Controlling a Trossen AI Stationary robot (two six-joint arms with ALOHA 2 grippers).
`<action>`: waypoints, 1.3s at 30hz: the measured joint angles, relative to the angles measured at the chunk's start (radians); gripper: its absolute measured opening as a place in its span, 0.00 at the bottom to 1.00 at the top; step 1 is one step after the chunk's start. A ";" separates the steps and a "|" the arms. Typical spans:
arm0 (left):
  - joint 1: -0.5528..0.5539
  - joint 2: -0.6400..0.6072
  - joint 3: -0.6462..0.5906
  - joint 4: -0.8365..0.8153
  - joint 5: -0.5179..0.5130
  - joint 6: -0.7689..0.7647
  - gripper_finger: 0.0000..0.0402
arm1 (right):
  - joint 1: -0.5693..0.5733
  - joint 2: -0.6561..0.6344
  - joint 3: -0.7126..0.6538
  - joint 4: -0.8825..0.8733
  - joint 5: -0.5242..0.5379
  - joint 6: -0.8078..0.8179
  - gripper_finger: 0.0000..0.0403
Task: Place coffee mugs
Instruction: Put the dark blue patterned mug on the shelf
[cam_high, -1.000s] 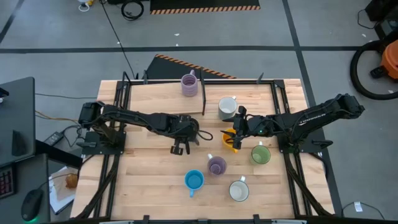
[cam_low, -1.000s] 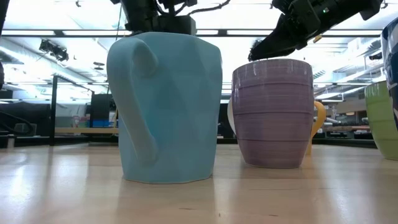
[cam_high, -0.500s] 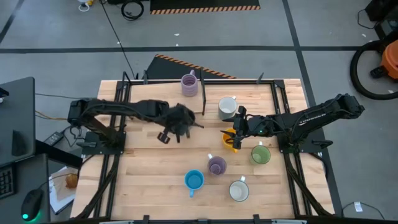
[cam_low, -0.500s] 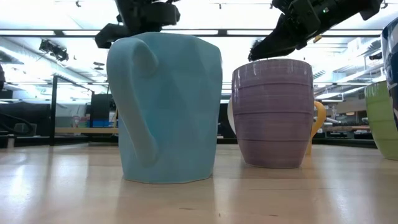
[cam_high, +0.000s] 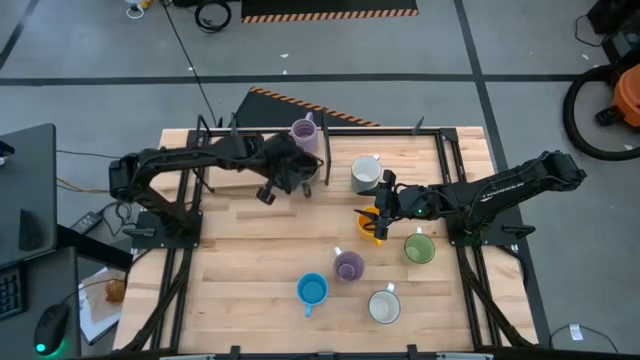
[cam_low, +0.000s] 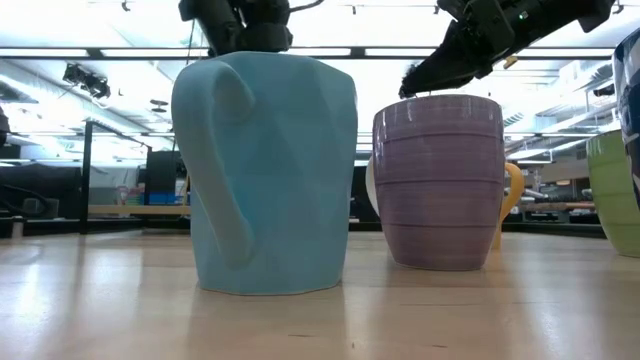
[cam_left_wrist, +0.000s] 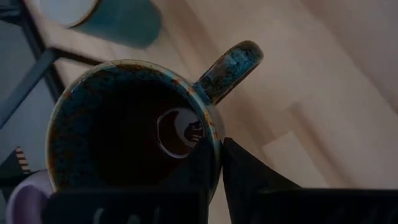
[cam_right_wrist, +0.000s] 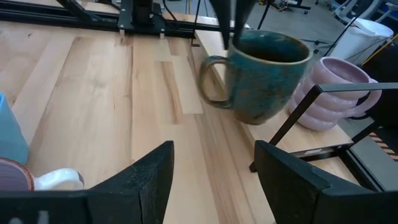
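My left gripper (cam_high: 283, 172) is shut on a dark brown, blue-flecked mug (cam_left_wrist: 124, 124) and carries it over the far part of the table, beside a lilac mug (cam_high: 304, 135) that stands on its base near the far edge. The right wrist view shows the dark mug (cam_right_wrist: 267, 71) too. My right gripper (cam_high: 373, 221) is open (cam_right_wrist: 211, 180) and hovers over the orange mug (cam_high: 368, 229). A white mug (cam_high: 365, 173), a green mug (cam_high: 418, 248), a second lilac mug (cam_high: 348, 266), a blue mug (cam_high: 312, 290) and a second white mug (cam_high: 384, 306) stand on the table. My left gripper pinches the dark mug's rim (cam_left_wrist: 208, 134) right beside the handle (cam_left_wrist: 230, 65), with one finger inside the mug and one finger (cam_left_wrist: 249, 177) outside. The fingers (cam_right_wrist: 233, 18) come from above, pointing down. The mug hangs below them, slightly tilted and lifted clear of the table.
A black metal frame borders the table, and one of its bars (cam_right_wrist: 298, 118) stands close to the far lilac mug (cam_right_wrist: 339, 93). In the low view the blue mug (cam_low: 265, 170) and the near lilac mug (cam_low: 438, 180) hide the table behind them. Bare wood lies at the table's left.
My left gripper has moved from the table's middle toward the far edge and the far lilac mug, turning as it went and carrying the dark mug along.
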 joint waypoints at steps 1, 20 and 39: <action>0.010 0.000 0.000 0.011 0.005 0.005 0.08 | 0.000 0.000 0.000 0.000 0.000 0.000 0.57; 0.104 0.050 0.001 0.055 0.075 0.085 0.08 | 0.000 0.000 0.000 0.010 0.000 0.001 0.57; 0.118 0.078 0.002 0.063 0.088 0.087 0.08 | 0.000 0.000 0.000 0.023 -0.019 -0.002 0.57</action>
